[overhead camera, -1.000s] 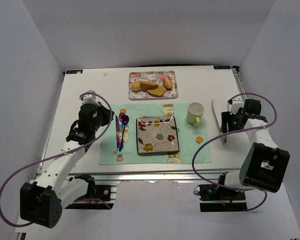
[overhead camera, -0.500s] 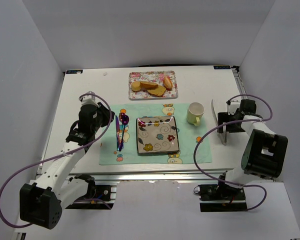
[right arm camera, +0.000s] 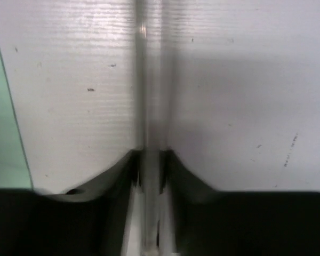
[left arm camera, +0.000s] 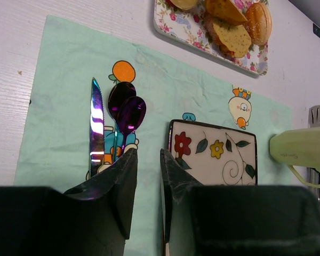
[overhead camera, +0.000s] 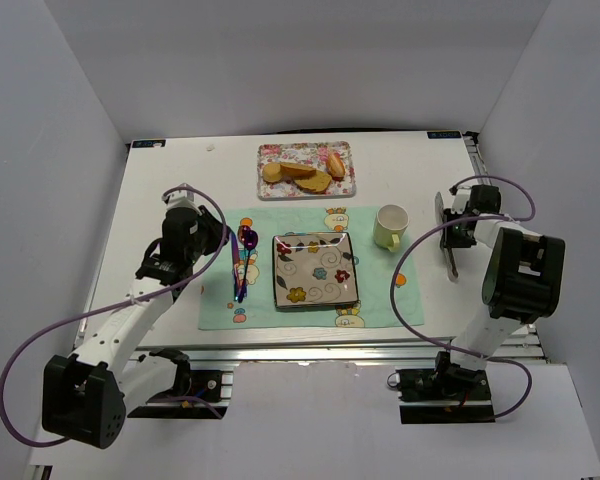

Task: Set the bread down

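Note:
The bread (overhead camera: pixel 302 172) (left arm camera: pixel 232 21), several golden-brown rolls and slices, lies on a flowered tray (overhead camera: pixel 265 190) at the back of the table. The square flowered plate (overhead camera: pixel 315 270) (left arm camera: pixel 218 160) sits bare on the green placemat. My left gripper (overhead camera: pixel 218 235) (left arm camera: pixel 148 152) hovers over the mat's left edge, just left of the cutlery. Its jaws stand a narrow gap apart with nothing between them. My right gripper (overhead camera: pixel 452 225) (right arm camera: pixel 151 152) is low at the table's right side, shut on the metal tongs (overhead camera: pixel 450 258) (right arm camera: pixel 149 80) lying there.
A pale green cup (overhead camera: pixel 390 226) (left arm camera: pixel 298 149) stands between the plate and the tongs. A knife (left arm camera: pixel 96 122) and two purple spoons (left arm camera: pixel 129 112) lie on the placemat (overhead camera: pixel 220 300) left of the plate. White walls enclose the table on three sides.
My right arm has swung in over the tongs and its wide-open jaws have closed on them. My left jaws have parted slightly; the left arm has barely moved.

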Robot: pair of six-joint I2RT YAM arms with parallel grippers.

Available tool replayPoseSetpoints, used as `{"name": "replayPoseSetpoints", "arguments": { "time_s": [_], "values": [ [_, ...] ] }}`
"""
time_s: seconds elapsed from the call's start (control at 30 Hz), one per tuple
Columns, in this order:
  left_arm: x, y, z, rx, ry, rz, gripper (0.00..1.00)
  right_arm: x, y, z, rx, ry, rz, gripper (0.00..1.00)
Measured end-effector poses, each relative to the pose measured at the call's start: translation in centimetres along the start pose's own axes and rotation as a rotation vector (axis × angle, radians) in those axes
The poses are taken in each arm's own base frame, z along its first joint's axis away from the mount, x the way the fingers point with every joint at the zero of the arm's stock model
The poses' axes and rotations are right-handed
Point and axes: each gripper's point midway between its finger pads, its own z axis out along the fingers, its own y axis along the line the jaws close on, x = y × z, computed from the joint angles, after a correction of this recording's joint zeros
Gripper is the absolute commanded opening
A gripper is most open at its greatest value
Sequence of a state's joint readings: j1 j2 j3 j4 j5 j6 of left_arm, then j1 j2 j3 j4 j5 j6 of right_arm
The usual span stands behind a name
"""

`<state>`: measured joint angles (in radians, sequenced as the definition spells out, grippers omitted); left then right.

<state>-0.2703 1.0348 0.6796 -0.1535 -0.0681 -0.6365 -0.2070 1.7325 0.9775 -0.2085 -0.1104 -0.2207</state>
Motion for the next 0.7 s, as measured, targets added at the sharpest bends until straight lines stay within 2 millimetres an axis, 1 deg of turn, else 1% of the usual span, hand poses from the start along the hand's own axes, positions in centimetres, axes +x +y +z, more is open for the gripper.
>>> {"name": "replayPoseSetpoints", "arguments": {
  "time_s": [0.07,0.13,0.17,0.23,0.27,0.3,0.33,0.37,0.43,0.47,0.5,0.53,0.57,0.6,0.63,0.7],
  "values": [
    [0.1,0.1,0.1,-0.003,0.004,0.001,0.34,-0.4,-0.1,0.3,0.001,-0.002,-0.004,0.16],
    [0.2,0.2,0.1,-0.006,0.007,0.004,0.35,-0.6,0.1,0.2,-0.009,0.004,-0.015,0.14],
    [0.2,0.2,0.1,-0.006,0.007,0.004,0.35,-0.6,0.2,0.0,-0.018,0.008,-0.022,0.15],
    [0.1,0.1,0.1,-0.005,0.006,0.007,0.35,-1.4,0.8,-0.5,-0.059,0.012,-0.061,0.23],
    [0.2,0.1,0.0,-0.005,0.007,0.008,0.35,-3.0,1.1,-1.1,-0.084,-0.018,-0.102,0.29],
    [0.1,0.1,0.0,-0.004,0.006,0.009,0.35,-6.6,1.8,-2.4,-0.116,-0.089,-0.17,0.35],
    [0.1,0.1,0.0,-0.004,0.006,0.009,0.35,-9.5,2.9,-3.6,-0.139,-0.152,-0.243,0.37],
    [0.1,0.1,0.0,-0.004,0.005,0.008,0.35,-12.3,4.3,-5.0,-0.161,-0.206,-0.313,0.38],
    [0.1,0.1,0.0,-0.005,0.005,0.008,0.35,-17.6,8.3,-7.5,-0.209,-0.318,-0.452,0.39],
    [0.1,0.1,0.0,-0.005,0.006,0.008,0.35,-21.4,12.2,-8.9,-0.252,-0.403,-0.554,0.4],
    [0.0,0.1,-0.2,-0.006,0.006,0.008,0.35,-22.5,14.6,-9.1,-0.287,-0.42,-0.604,0.4],
    [0.0,0.2,-0.4,-0.008,0.003,0.007,0.36,-22.9,16.8,-8.6,-0.323,-0.419,-0.648,0.4],
    [-0.3,0.1,-0.7,-0.005,-0.005,0.006,0.36,-22.8,18.1,-7.4,-0.352,-0.392,-0.665,0.4],
    [-0.5,0.0,-1.1,-0.003,-0.015,0.005,0.36,-23.0,19.0,-5.9,-0.368,-0.369,-0.67,0.4],
    [-0.7,0.0,-1.3,-0.003,-0.023,0.001,0.36,-22.7,19.6,-4.2,-0.381,-0.337,-0.668,0.42],
    [-1.0,0.0,-1.6,-0.003,-0.034,-0.004,0.36,-21.6,20.4,-1.7,-0.392,-0.269,-0.646,0.45]
  ]
}}
